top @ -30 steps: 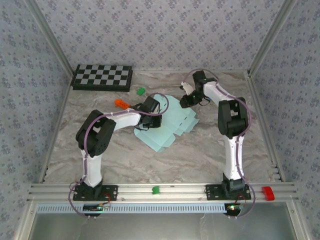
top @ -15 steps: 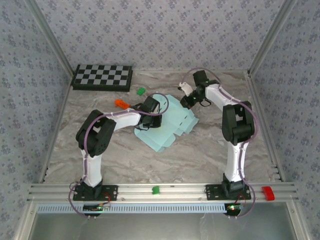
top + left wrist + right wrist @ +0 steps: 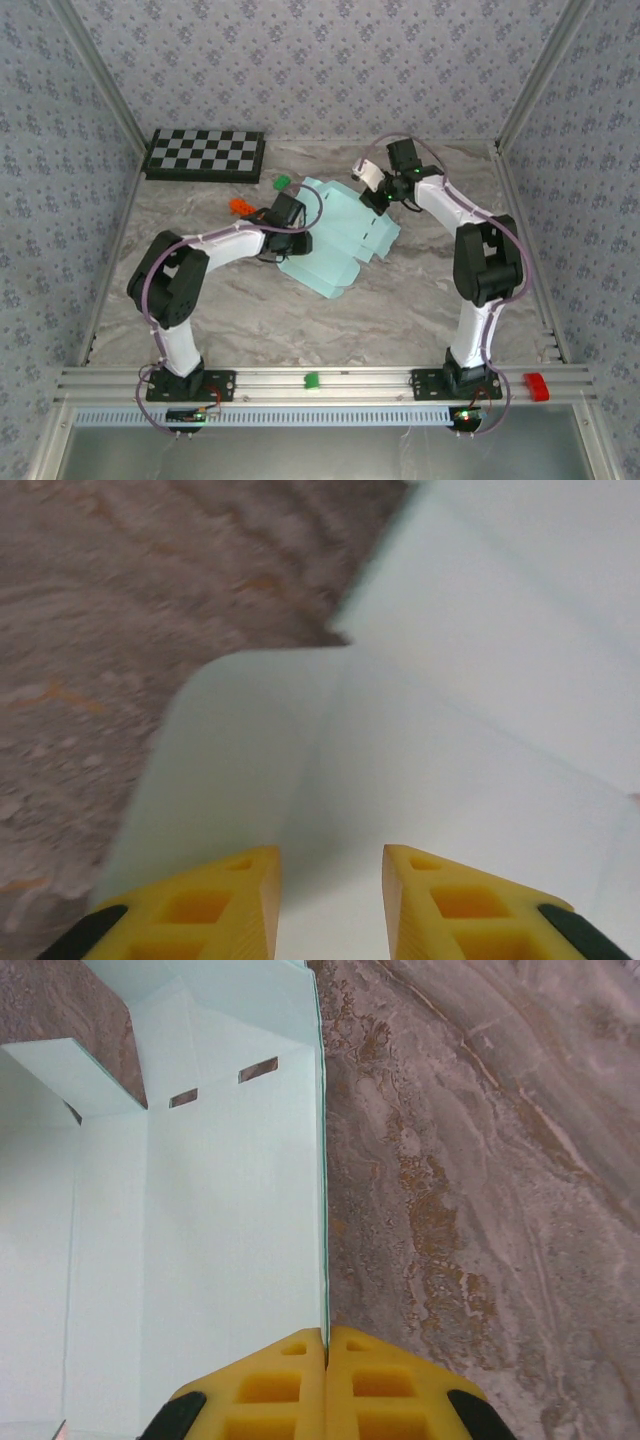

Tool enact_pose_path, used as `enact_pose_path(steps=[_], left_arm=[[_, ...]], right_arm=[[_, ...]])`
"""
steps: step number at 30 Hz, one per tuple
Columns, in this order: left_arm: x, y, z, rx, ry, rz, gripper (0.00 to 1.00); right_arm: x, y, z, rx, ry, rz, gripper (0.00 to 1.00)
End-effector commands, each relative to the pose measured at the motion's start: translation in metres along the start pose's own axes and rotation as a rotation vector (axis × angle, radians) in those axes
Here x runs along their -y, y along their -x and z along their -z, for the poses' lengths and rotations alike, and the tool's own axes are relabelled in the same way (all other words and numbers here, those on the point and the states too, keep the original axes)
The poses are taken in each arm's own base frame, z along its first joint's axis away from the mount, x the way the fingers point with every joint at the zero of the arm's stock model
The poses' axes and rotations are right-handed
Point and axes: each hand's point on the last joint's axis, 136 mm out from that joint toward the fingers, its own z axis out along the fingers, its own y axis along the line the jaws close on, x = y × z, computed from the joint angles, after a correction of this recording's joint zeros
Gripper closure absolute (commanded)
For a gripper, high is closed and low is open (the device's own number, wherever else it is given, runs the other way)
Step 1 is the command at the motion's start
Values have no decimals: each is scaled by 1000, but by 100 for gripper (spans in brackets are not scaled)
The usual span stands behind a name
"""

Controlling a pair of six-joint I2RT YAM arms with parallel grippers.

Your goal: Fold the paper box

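The paper box point(image 3: 340, 240) is a pale aqua die-cut sheet lying mostly flat on the marbled table, with flaps and slots point(image 3: 220, 1080). My right gripper point(image 3: 326, 1336) is shut on the sheet's thin right edge, at its far right side point(image 3: 383, 203) in the top view. At the sheet's left side, my left gripper point(image 3: 297, 243) is open. Its yellow fingers point(image 3: 240, 900) hover over a flap point(image 3: 240, 750) with nothing between them point(image 3: 327, 865).
A black-and-white checkerboard point(image 3: 205, 155) lies at the back left. A green block point(image 3: 283, 183) and an orange block point(image 3: 240, 206) sit just left of the sheet. Another green block point(image 3: 311, 380) and a red one point(image 3: 537, 386) rest on the front rail.
The right gripper closed on the sheet's edge and drew back toward the far wall. The left gripper opened and shifted left. The sheet turned a little counterclockwise.
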Motion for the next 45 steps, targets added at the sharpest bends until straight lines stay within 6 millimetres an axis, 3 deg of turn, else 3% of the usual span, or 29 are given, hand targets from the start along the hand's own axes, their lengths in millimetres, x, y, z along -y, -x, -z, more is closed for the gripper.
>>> enact_pose_path(steps=[1,10,19,20,28,41,45], left_arm=[[-11,-9,4,-12,17,10,69],[-16,-33,-10,-63,-21,62,86],[-14,-40,-19,-53,-50,136,95],[-13,-39,-20,-50,-53,142,95],[-4,-40,-27,-42,-60,146,98],[3,-37,-27,-40,-58,130,98],[4,-36,-26,-39,-62,127,98]], right_arm=[[4,23,17,64,-80,123,100],[-13,39,23,120,-149,256,100],[-28,54,19,129,-309,422,100],[-35,43,13,110,-304,430,100],[-51,37,0,102,-405,549,100],[-55,32,-14,101,-577,744,100],[-60,26,-19,102,-560,769,100]])
